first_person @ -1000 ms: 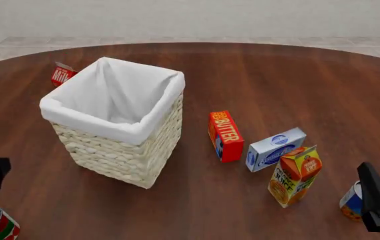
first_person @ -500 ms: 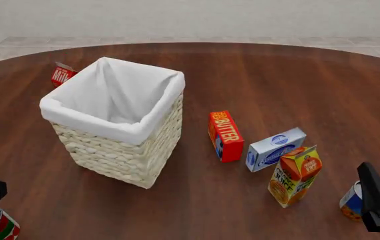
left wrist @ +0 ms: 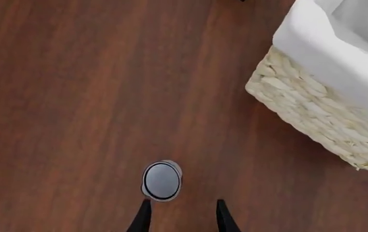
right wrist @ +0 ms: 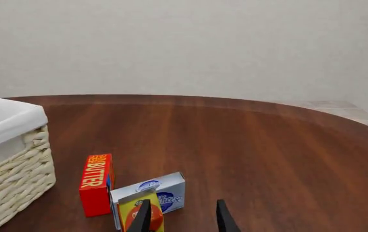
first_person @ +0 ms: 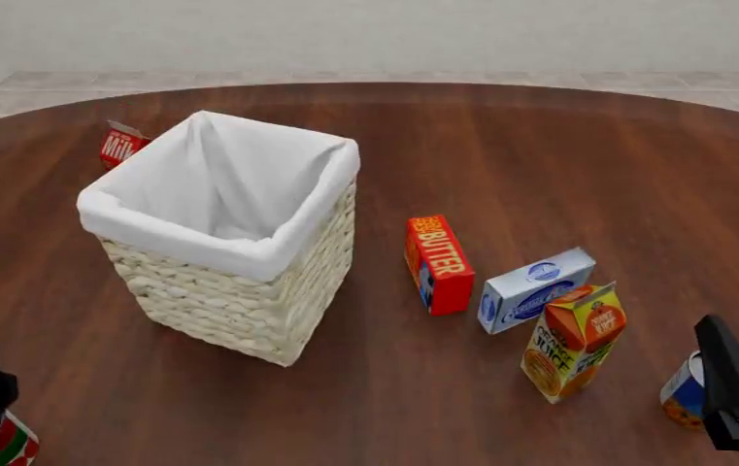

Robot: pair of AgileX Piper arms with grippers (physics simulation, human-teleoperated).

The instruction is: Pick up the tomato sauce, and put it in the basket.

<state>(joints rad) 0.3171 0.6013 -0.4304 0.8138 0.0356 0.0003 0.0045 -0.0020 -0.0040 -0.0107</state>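
The tomato sauce (first_person: 0, 442) is a small round can w/ red, white and green label and grey metal lid, standing upright at the near left edge of the table (first_person: 538, 155), directly under the left gripper (left wrist: 181, 216), whose fingers are apart and hold nothing. The basket (first_person: 233, 291), cream wicker w/ white liner, has nothing visible inside. Around it I count 1 butter box (first_person: 439, 263), 1 blue-white box (first_person: 535, 288), 1 juice carton (first_person: 573, 340), 1 red carton (first_person: 119, 146) behind, and 1 blue can (first_person: 683, 390) beside the right gripper (right wrist: 181, 217), also open and empty.

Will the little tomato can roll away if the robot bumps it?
Probably not while upright: the tomato sauce stands on its flat end. Knocked over, its round side would likely roll on the smooth table. It looks stiff, so the left gripper shouldn't squash it.
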